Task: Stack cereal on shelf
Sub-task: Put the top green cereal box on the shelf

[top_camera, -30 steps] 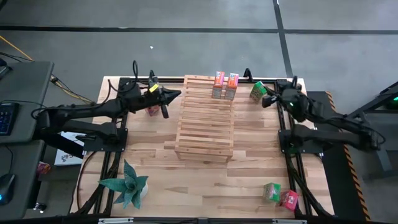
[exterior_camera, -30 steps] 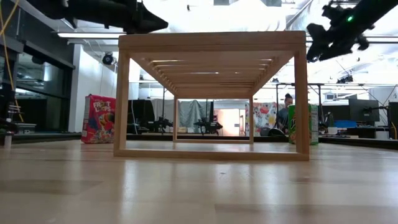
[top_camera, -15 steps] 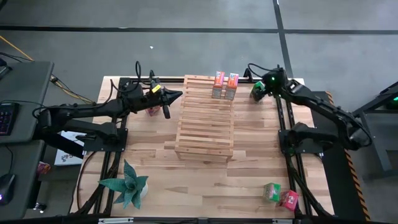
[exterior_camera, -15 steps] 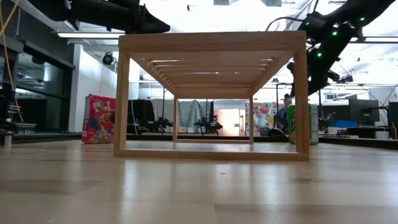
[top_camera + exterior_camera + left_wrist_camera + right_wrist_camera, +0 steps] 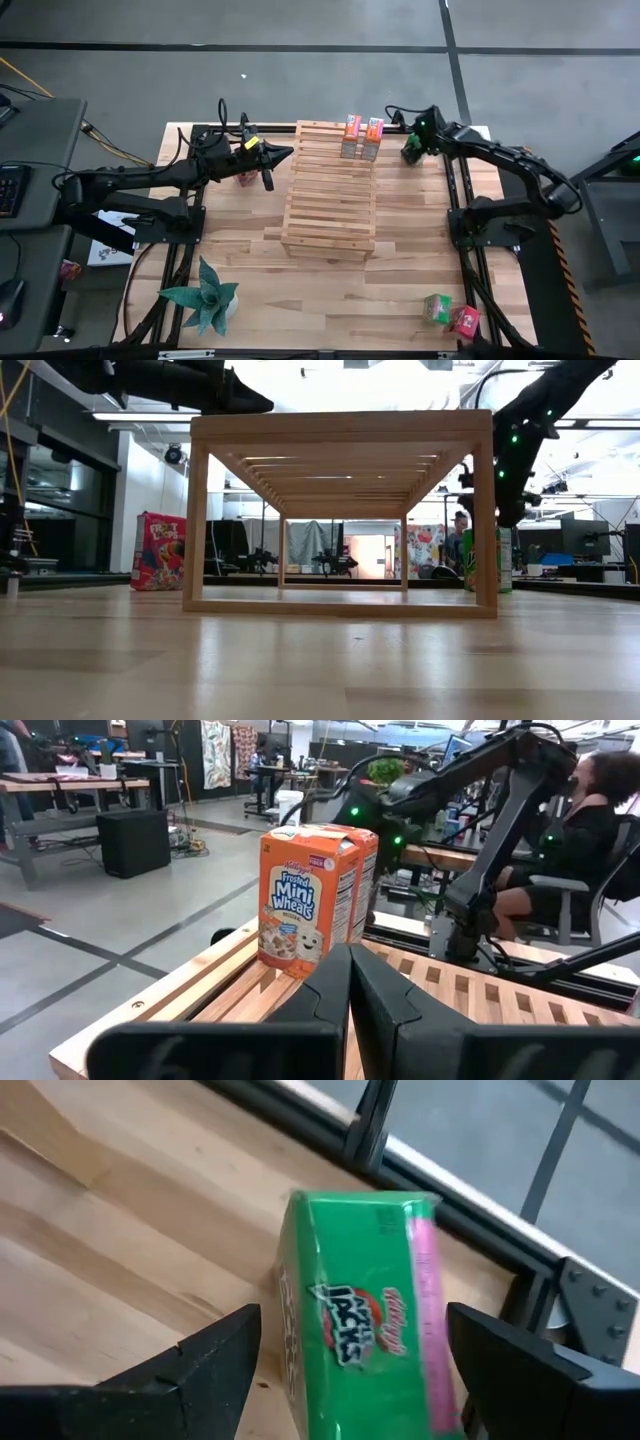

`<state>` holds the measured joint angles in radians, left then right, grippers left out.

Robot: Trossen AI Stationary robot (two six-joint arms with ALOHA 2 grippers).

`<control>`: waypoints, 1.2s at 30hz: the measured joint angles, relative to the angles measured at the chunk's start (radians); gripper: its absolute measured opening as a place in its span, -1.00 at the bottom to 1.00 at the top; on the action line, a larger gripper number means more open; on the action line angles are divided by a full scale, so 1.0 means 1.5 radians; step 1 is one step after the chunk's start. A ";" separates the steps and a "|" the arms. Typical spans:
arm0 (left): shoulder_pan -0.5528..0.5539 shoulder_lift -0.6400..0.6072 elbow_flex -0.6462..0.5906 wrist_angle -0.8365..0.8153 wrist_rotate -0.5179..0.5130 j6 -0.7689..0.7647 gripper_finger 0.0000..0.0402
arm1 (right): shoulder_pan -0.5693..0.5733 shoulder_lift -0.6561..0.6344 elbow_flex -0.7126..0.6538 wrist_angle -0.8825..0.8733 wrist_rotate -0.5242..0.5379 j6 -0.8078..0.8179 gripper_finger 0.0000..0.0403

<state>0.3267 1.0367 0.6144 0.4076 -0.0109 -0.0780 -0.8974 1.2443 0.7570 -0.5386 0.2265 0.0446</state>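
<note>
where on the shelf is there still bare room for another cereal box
Most of the shelf is bare: every slat nearer than the two orange boxes is free. Only its far right corner is crowded, where those boxes stand side by side, with the open right fingers over a green box just beyond.

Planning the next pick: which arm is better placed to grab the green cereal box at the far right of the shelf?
Right. Its open tool hangs directly over the green cereal box, fingers on both sides. The left tool is shut, across the shelf.
</note>
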 joint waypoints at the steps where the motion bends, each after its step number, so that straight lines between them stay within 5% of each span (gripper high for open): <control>1: 0.000 0.000 0.000 0.000 0.000 -0.001 -1.00 | 0.000 0.009 0.000 0.003 -0.003 0.000 0.54; 10: 0.000 0.000 0.000 0.000 0.000 0.000 -1.00 | 0.000 0.045 0.000 0.009 -0.009 0.001 0.43; 17: 0.000 0.000 0.000 0.000 0.000 0.001 -1.00 | 0.000 -0.006 0.000 -0.027 -0.015 0.017 -0.09; 24: 0.000 0.000 0.000 0.000 0.000 0.001 -1.00 | 0.027 -0.098 0.038 -0.207 -0.045 0.040 -0.51; 31: 0.000 0.000 0.000 0.002 0.000 0.002 -1.00 | 0.133 -0.194 0.147 -0.480 -0.223 0.116 -0.44; 36: 0.000 0.000 0.000 0.002 0.000 0.001 -0.99 | 0.266 -0.219 0.208 -0.514 -0.334 0.218 -0.43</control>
<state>0.3264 1.0367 0.6144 0.4105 -0.0105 -0.0763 -0.4990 0.9159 1.0696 -1.3090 -0.2749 0.3715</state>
